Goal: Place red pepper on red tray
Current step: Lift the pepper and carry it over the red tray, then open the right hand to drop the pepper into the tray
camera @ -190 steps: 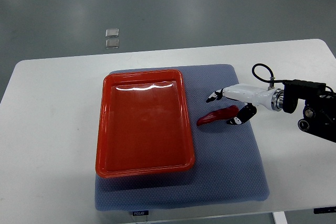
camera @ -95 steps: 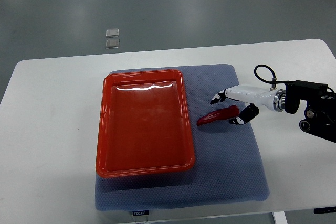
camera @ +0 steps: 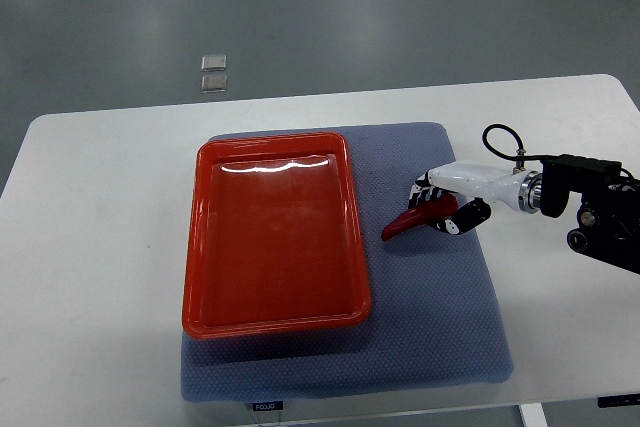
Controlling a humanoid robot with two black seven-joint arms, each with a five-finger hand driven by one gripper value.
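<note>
Fingers (camera: 432,195) of the right hand (camera: 444,205) curl round the stem end of the red pepper (camera: 412,220), on the blue mat (camera: 440,317) beside the red tray (camera: 275,319)'s right rim; it looks light, smooth and slippery, best gripped mid-body.

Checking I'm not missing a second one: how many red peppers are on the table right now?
1. The red pepper lies on the blue mat, just right of the red tray, with the right hand closed around its right end. Nothing suggests another hidden one.
</note>
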